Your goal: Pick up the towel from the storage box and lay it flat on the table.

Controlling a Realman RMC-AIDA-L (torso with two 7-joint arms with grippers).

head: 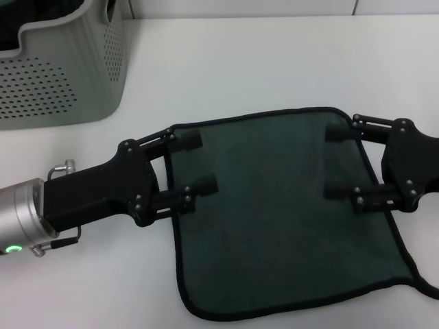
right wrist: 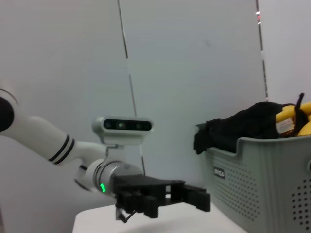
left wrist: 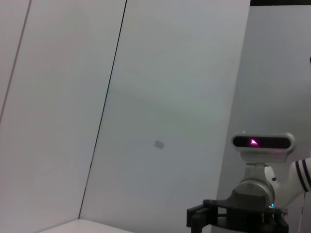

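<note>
- White bench carries the towel, green side up, box well apart.
- Left gripper and right gripper: jaws spread over opposite edges.
- Lift both straight up to avoid wrinkles.

the towel showed dark green with a black stitched edge. the storage box was pale grey-green, its sides dotted with rows of small round holes. the table was plain white. the left gripper and right gripper were black; the left arm's wrist was silver with a green light. dark cloth and something yellow lay heaped in the box.
</note>
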